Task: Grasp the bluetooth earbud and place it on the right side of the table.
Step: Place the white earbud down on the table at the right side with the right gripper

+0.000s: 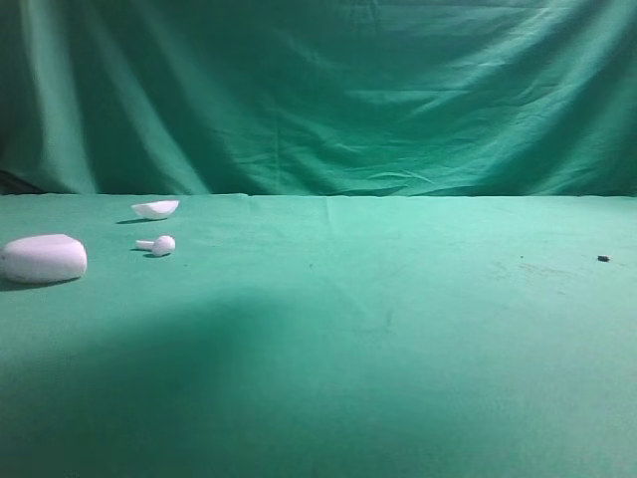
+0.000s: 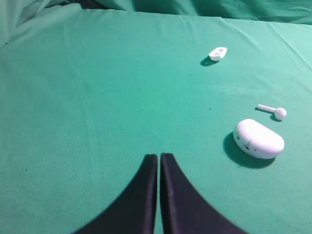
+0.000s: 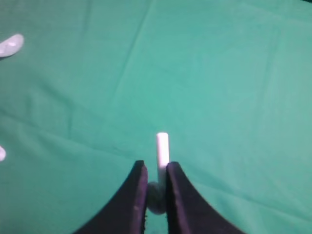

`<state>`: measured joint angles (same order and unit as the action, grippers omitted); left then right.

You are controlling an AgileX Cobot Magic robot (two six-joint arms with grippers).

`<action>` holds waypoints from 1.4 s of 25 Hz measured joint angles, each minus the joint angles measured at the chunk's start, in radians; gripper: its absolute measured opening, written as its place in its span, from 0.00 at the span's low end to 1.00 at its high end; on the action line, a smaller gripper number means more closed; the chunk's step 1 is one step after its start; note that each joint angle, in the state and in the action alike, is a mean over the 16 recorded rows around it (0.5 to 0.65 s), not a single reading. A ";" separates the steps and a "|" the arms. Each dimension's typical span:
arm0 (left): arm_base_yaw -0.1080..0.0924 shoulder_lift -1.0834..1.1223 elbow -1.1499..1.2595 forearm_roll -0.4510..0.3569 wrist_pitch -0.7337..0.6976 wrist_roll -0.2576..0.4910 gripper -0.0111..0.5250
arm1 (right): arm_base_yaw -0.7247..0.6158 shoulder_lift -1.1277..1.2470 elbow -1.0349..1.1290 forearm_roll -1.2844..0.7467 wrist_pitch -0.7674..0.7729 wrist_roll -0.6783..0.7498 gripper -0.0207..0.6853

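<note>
- The left pincer (image 2: 159, 158) hangs over the table (image 1: 398, 349) with its jaws pressed together and nothing between them.
- To its right lies a rounded white case (image 2: 258, 139), lid down; what it holds cannot be seen.
- Just beyond the case lies a second stemmed earbud (image 2: 279, 113), and farther back a small stubby white piece (image 2: 218, 53).
- The right pincer (image 3: 156, 165) is clamped narrowly on the earbud (image 3: 162, 148), with the round head pinched between the jaws.
- Its stem sticks out past the fingertips, with its long axis pointing straight ahead, away from the wrist.
- Far right on the cloth lies a dark speck (image 1: 603, 258).
</note>
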<state>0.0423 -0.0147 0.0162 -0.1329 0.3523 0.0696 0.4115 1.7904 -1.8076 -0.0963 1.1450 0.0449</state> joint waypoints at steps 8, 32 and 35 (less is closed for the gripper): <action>0.000 0.000 0.000 0.000 0.000 0.000 0.02 | -0.145 -0.172 0.506 -0.003 -0.252 0.031 0.14; 0.000 0.000 0.000 0.000 0.000 0.000 0.02 | -0.206 -0.042 0.907 -0.014 -0.670 0.045 0.34; 0.000 0.000 0.000 0.000 0.000 0.000 0.02 | -0.207 -0.040 0.903 -0.014 -0.661 0.045 0.44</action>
<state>0.0423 -0.0147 0.0162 -0.1329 0.3523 0.0696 0.2047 1.7502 -0.9050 -0.1108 0.4842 0.0895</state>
